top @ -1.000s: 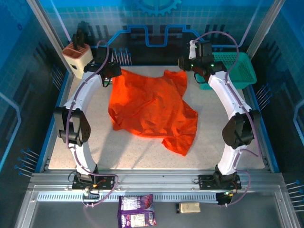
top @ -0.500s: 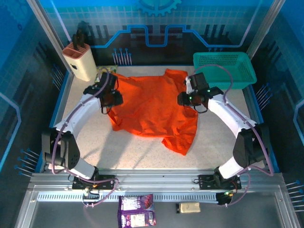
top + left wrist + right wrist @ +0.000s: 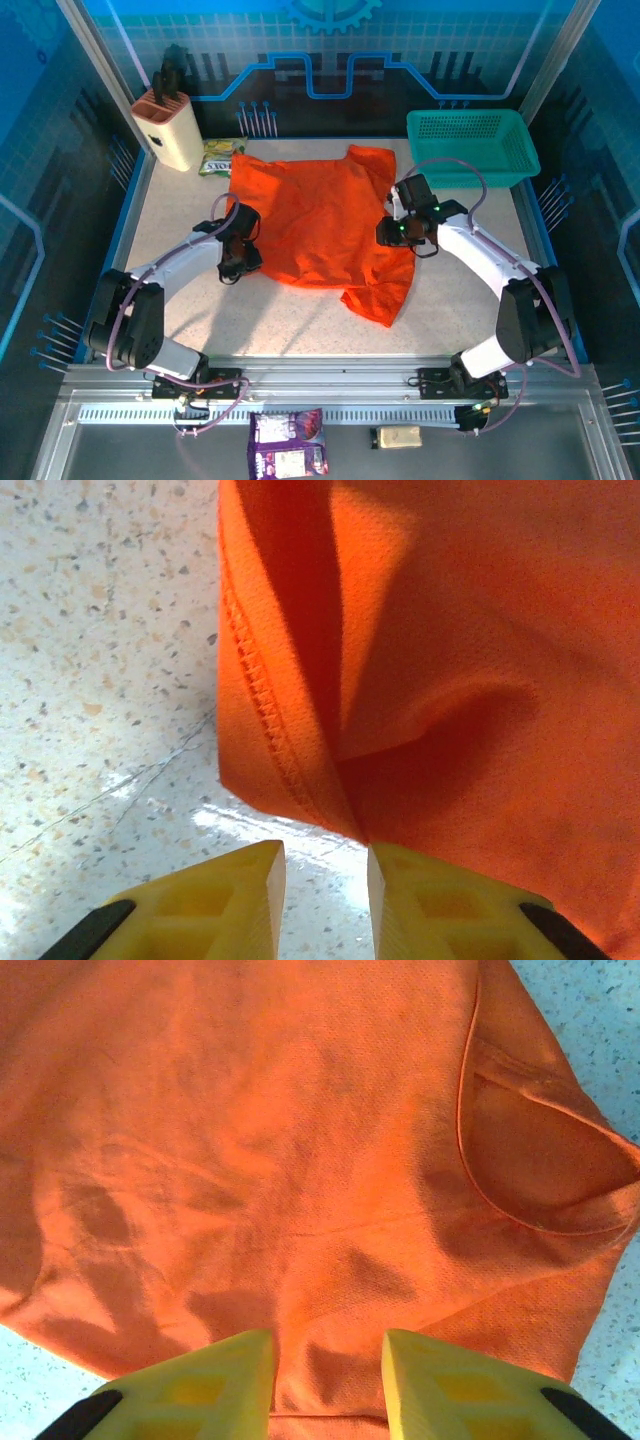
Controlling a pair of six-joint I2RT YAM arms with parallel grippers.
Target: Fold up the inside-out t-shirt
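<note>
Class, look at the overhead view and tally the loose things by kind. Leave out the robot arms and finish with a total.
T-shirts: 1, the orange t-shirt
Baskets: 1, the teal basket
Holders: 1, the cream block
Packets: 3, the green packet, purple packet and tan packet
Total: 6

The purple packet [image 3: 287,443] and the green packet [image 3: 222,156] both carry print, but all of it is too small to read.

Matt knit cloth t-shirt [image 3: 480,680], glossy speckled table [image 3: 100,680], plastic mesh basket [image 3: 470,150]
</note>
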